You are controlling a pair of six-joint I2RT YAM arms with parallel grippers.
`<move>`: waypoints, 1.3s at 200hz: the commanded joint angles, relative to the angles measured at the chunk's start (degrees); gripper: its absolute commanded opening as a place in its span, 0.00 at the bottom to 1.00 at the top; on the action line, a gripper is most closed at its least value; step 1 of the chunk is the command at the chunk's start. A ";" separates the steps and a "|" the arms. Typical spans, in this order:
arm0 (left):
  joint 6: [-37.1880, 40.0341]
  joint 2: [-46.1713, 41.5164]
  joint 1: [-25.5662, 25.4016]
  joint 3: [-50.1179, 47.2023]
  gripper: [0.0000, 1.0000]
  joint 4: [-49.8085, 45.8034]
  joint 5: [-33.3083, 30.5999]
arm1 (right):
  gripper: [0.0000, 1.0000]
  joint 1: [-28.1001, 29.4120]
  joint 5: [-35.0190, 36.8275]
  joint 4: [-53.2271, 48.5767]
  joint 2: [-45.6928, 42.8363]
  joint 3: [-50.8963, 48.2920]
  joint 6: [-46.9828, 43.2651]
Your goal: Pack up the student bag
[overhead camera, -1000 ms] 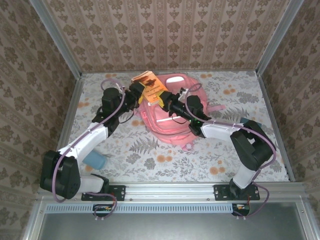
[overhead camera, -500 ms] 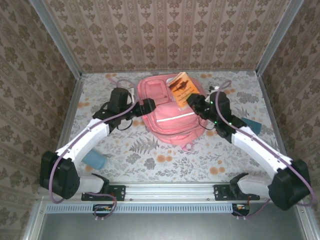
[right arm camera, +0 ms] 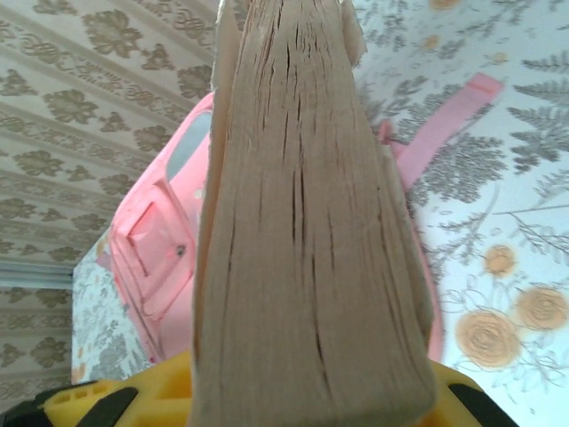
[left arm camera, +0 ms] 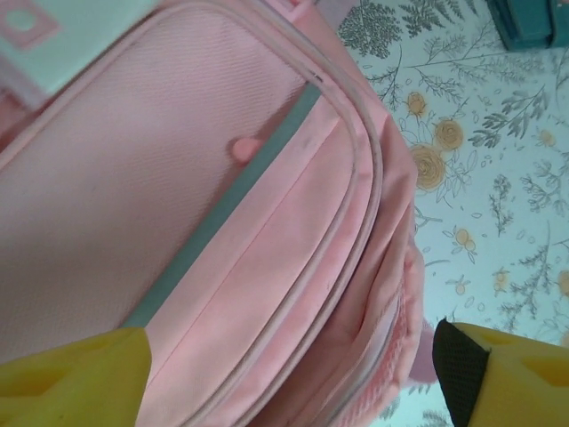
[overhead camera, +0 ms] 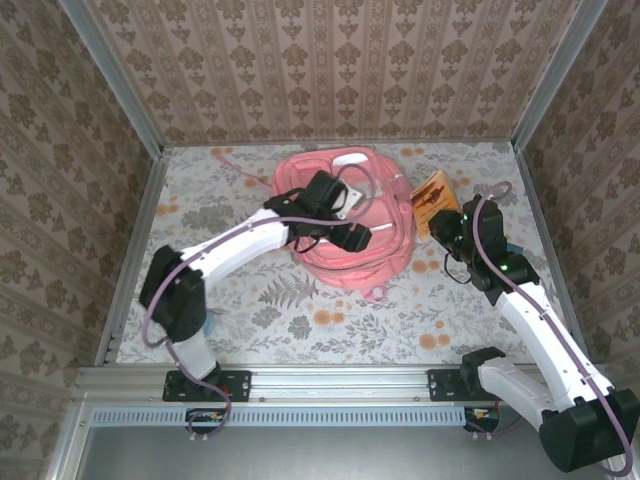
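The student bag (overhead camera: pixel 345 215), a large pink backpack, lies on the flowered table at the back middle. My left gripper (overhead camera: pixel 352 238) hovers over its front, open. In the left wrist view its yellow fingers (left arm camera: pixel 71 378) stand wide on either side of the bag's zip seams (left arm camera: pixel 293 267), with nothing gripped. My right gripper (overhead camera: pixel 447 215) is just right of the bag, shut on a thick orange-covered book (overhead camera: pixel 432 192). The right wrist view looks down the book's page edges (right arm camera: pixel 302 222), with the pink bag (right arm camera: pixel 160 231) behind.
A teal item (left arm camera: pixel 533 22) lies on the table past the bag's corner. Another teal item (overhead camera: pixel 203 322) peeks out beside the left arm's base link. A pink strap (right arm camera: pixel 444 124) trails on the table. Wallpapered walls and metal posts close in three sides.
The right arm has carried the book from above the bag to its right side. The left gripper swung right over the bag's front.
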 commanded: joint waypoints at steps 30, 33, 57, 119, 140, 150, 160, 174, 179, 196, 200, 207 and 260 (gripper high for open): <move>9.58 13.93 -4.37 16.72 0.82 -16.84 -8.88 | 0.12 -3.34 0.24 -1.61 -2.65 -1.25 -1.30; 9.73 14.56 -4.59 17.53 0.82 -17.26 -9.33 | 0.12 -3.56 0.22 -1.52 -2.75 -1.42 -1.19; 11.18 19.44 -5.68 22.59 0.80 -20.41 -11.23 | 0.12 -5.51 -0.30 -1.68 -3.76 -2.76 -1.20; 12.15 27.60 -6.24 30.91 0.69 -23.90 -15.23 | 0.12 -9.53 -4.49 -0.73 -4.42 -4.73 -0.97; 12.73 28.97 -6.24 32.11 0.69 -24.09 -15.94 | 0.12 -9.53 -5.39 -0.02 -4.05 -5.23 -0.62; 13.35 29.53 -6.32 32.51 0.70 -24.31 -16.18 | 0.12 -9.53 -5.62 0.38 -3.99 -5.48 -0.35; 13.78 29.98 -6.32 32.85 0.73 -24.62 -16.70 | 0.12 -9.53 -5.88 0.67 -3.87 -5.73 -0.03; 14.57 30.38 -6.30 33.09 0.77 -24.85 -17.39 | 0.12 -9.55 -6.26 1.09 -3.69 -5.85 0.09; 14.91 30.48 -6.28 33.17 0.78 -24.98 -17.59 | 0.12 -9.53 -6.39 1.07 -3.52 -5.87 0.18; 16.05 30.83 -6.27 33.67 0.80 -25.46 -18.61 | 0.12 -9.53 -6.78 1.22 -3.19 -5.84 0.35; 16.31 30.88 -6.26 33.84 0.80 -25.53 -18.94 | 0.12 -9.53 -6.86 1.31 -3.14 -5.85 0.38; 16.78 31.16 -6.32 34.21 0.80 -25.85 -19.58 | 0.12 -9.53 -7.02 1.31 -3.04 -5.82 0.48; 17.23 30.13 -6.42 36.97 0.47 -26.20 -24.16 | 0.13 -9.53 -7.27 0.90 -3.32 -4.90 0.71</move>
